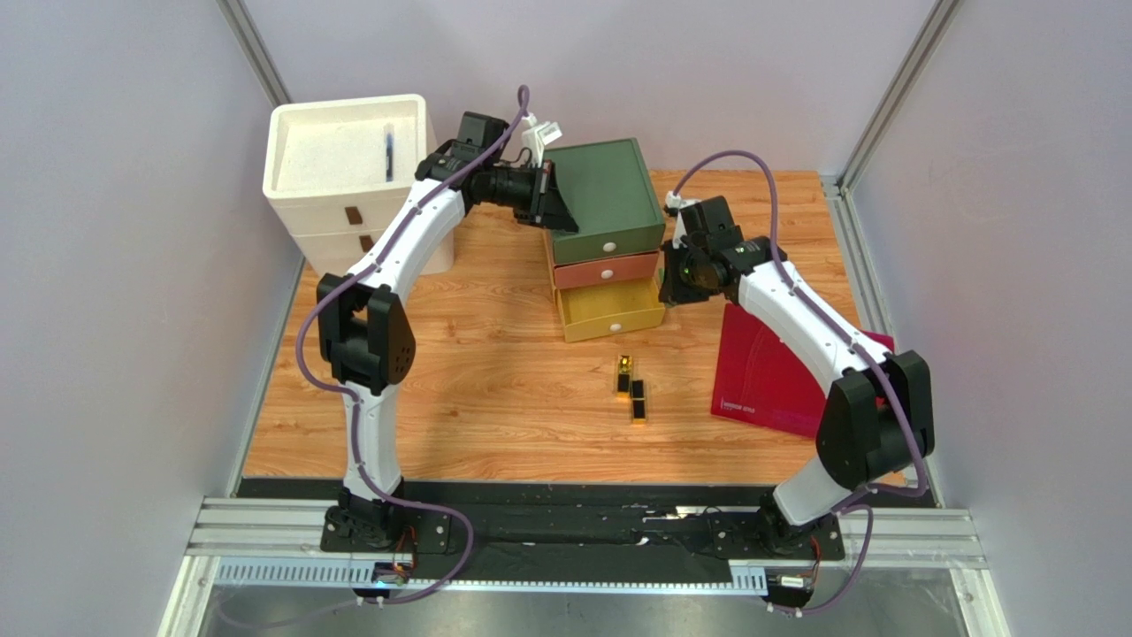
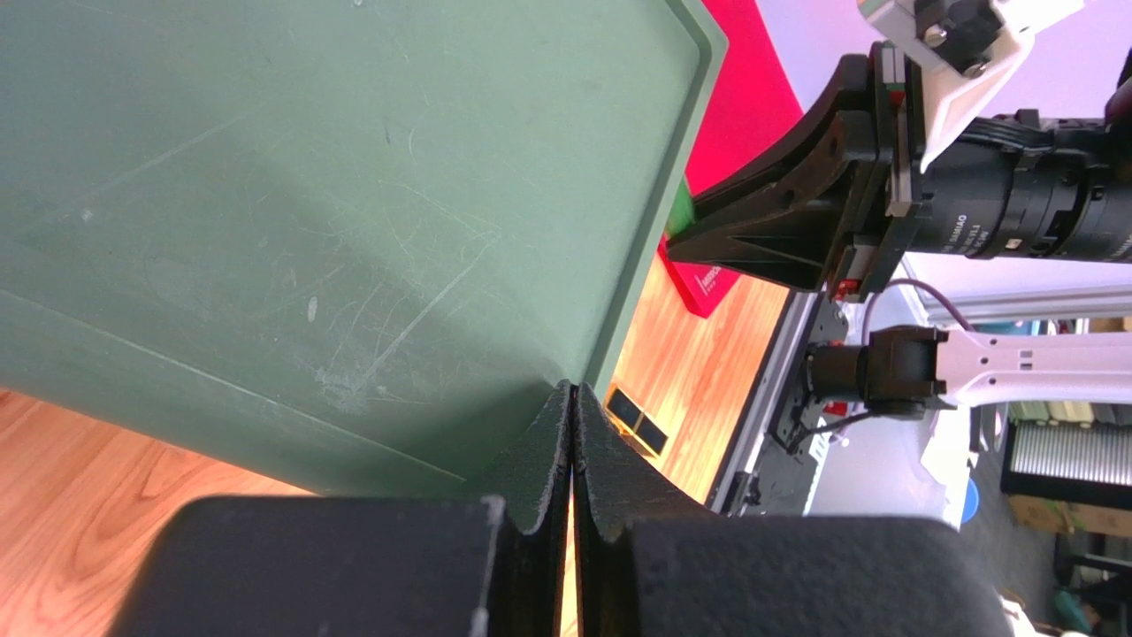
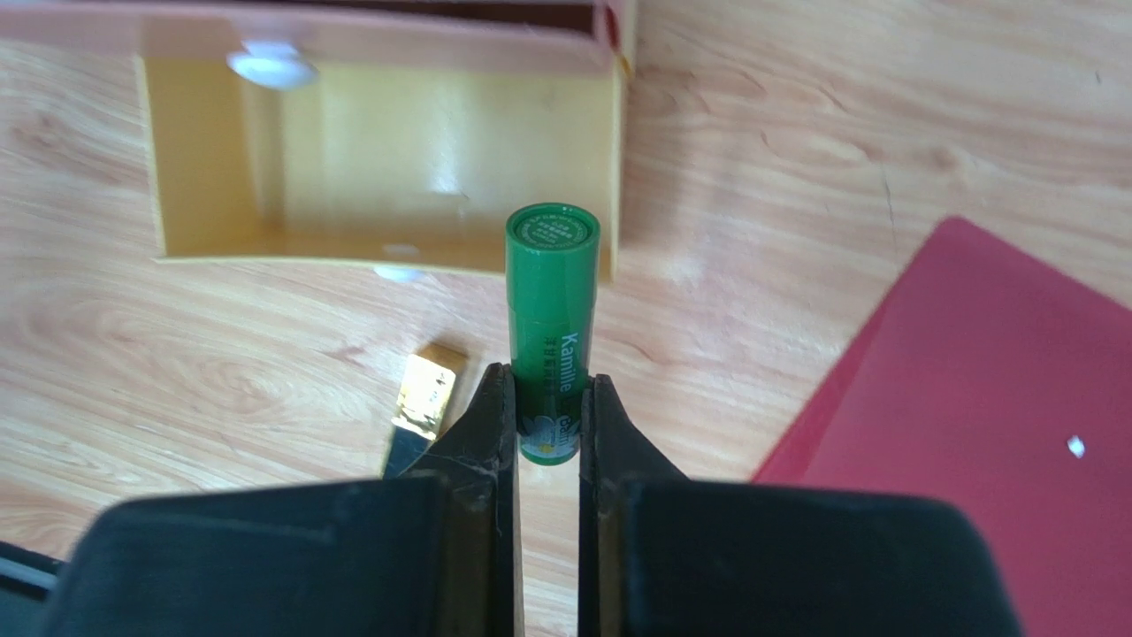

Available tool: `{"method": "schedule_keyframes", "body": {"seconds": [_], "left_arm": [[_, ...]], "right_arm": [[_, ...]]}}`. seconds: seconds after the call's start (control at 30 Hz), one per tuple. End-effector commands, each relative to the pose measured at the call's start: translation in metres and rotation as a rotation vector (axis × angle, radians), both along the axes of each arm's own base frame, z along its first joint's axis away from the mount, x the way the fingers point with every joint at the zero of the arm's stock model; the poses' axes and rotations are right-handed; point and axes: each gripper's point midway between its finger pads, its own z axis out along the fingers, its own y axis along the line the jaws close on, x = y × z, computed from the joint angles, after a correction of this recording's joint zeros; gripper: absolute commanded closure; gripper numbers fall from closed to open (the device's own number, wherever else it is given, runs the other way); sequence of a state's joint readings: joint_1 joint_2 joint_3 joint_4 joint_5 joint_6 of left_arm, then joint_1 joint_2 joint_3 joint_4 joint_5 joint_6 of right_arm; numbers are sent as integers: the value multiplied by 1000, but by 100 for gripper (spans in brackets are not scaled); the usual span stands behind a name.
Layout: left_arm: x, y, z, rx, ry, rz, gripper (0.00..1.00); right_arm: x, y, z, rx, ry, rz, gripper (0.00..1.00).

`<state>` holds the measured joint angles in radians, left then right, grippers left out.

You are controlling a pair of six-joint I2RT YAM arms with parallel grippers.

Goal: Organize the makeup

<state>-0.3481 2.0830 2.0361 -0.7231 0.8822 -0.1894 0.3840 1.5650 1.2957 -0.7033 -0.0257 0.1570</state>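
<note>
My right gripper (image 3: pixel 545 398) is shut on the bright green stick (image 3: pixel 552 299) and holds it above the wood, just right of the open yellow drawer (image 3: pixel 385 159). In the top view this gripper (image 1: pixel 674 272) is beside the drawer stack. A black-and-gold case (image 1: pixel 625 376) and a second one (image 1: pixel 639 400) lie on the table in front of the drawers; one shows in the right wrist view (image 3: pixel 423 398). My left gripper (image 2: pixel 574 398) is shut and empty at the edge of the green drawer unit's top (image 2: pixel 332 199). The tubes, jar and compact are out of view.
The stack has a green drawer (image 1: pixel 605 199), an orange one (image 1: pixel 605 270) and the pulled-out yellow one (image 1: pixel 611 308). A white bin (image 1: pixel 346 159) stands at the back left. A flat dark red folder (image 1: pixel 784 372) lies at the right under my right arm.
</note>
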Motion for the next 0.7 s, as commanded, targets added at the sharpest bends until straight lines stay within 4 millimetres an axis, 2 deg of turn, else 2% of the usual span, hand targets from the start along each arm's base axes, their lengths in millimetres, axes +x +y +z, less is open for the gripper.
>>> {"method": "schedule_keyframes", "body": {"seconds": [0.0, 0.17, 0.23, 0.43, 0.57, 0.63, 0.67], "left_arm": [[-9, 7, -55, 106, 166, 32, 100], [-8, 7, -54, 106, 164, 43, 100], [-7, 7, -53, 105, 163, 46, 100], [-5, 7, -51, 107, 162, 58, 100], [-5, 7, -53, 110, 164, 62, 100], [-5, 7, -52, 110, 167, 65, 100], [-5, 7, -52, 110, 165, 65, 100]], "right_arm": [[18, 25, 3, 52, 2, 62, 100], [32, 44, 8, 131, 13, 53, 100], [34, 48, 3, 144, 32, 53, 100], [46, 62, 9, 220, -4, 43, 99], [54, 72, 8, 263, -3, 31, 78], [55, 76, 6, 258, 1, 37, 71], [56, 76, 5, 255, -2, 41, 60]]}}
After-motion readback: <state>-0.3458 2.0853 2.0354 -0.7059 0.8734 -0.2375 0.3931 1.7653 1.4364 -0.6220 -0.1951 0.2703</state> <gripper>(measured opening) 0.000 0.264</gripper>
